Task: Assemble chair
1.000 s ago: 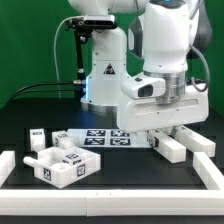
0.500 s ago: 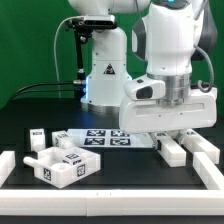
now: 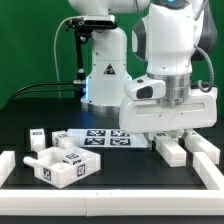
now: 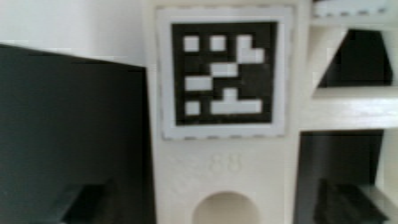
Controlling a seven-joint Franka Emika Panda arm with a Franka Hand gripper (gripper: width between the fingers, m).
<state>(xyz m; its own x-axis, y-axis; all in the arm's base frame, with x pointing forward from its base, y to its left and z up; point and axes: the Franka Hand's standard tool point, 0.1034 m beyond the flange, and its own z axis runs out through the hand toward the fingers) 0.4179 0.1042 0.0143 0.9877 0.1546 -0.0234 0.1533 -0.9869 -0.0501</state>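
My gripper hangs low at the exterior view's right, its fingers spread either side of a white chair bar that lies on the black table. The wrist view shows this bar with its square tag running between my dark fingertips, a gap on each side; the gripper is open. Another white chair piece lies just beyond. A chunky tagged chair block assembly sits at the left, with a small tagged block behind it.
The marker board lies flat in the middle of the table. Low white border rails run along the front, the left and the right. The robot's base stands behind.
The jaws have spread apart and let go of the white bar, which now rests on the table. Before that the arm shifted slightly to the exterior view's right.
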